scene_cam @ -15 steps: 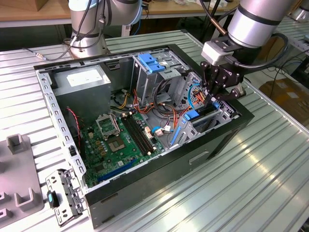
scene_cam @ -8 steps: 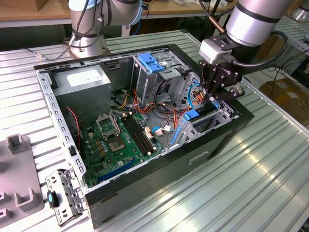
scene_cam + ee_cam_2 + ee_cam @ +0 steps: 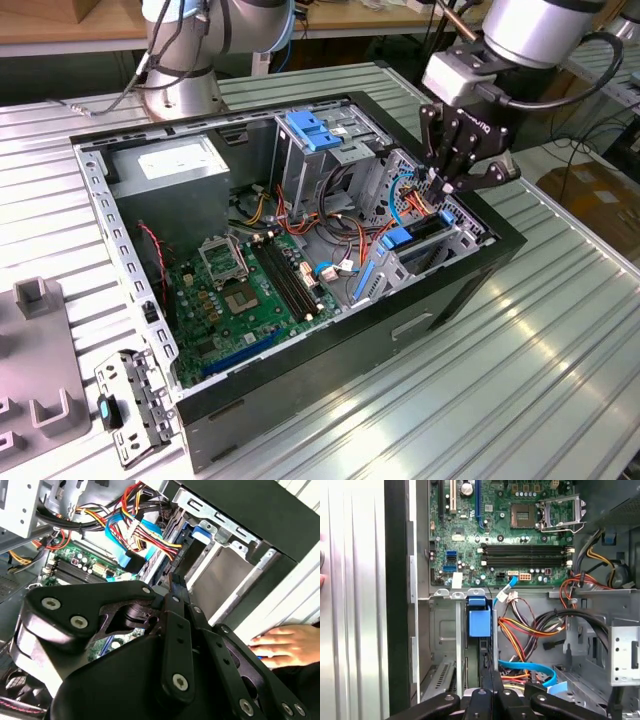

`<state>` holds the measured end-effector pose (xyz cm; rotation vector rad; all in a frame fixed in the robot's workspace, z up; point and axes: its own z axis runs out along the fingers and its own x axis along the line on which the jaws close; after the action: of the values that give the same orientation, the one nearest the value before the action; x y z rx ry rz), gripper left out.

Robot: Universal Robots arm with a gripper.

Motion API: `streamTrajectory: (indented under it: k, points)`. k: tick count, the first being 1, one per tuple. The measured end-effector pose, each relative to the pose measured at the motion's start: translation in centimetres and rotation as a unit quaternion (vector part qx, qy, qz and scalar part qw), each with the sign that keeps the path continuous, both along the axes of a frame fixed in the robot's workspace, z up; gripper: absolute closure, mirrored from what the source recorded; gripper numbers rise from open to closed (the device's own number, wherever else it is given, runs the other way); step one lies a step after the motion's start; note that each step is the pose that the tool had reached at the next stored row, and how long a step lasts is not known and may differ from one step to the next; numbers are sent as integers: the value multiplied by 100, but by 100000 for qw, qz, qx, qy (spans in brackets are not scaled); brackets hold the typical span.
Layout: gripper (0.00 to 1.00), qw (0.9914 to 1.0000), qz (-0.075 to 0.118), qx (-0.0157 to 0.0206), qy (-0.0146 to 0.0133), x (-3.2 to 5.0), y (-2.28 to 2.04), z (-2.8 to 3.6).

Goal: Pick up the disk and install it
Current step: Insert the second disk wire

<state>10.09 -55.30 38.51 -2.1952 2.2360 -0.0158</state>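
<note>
In the exterior view, your black linkage-fingered tool [image 3: 447,184] hangs over the open black computer case [image 3: 455,275], at three o'clock on the ribbed metal surface [image 3: 560,330]. In the first wrist view, the blue-bracketed dark disk [image 3: 480,623] stands edge-on in its bay at twelve o'clock from your clenched, empty tool [image 3: 492,676].
</note>
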Motion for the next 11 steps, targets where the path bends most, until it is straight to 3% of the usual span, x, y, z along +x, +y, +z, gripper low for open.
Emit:
streamTrajectory:
  k: [2, 4, 6, 8, 11]
  points:
    - [89, 100000, 0, -5, 0, 0, 2, 93]
    - [89, 100000, 8, -167, 17, 1, 20, 119]
    - [89, 99989, 4, -1451, 51, 2, 108, 126]
    - [89, 99984, 4, -1794, 99, 4, 158, 127]
    - [89, 99977, 12, -2104, 441, 14, 246, 143]
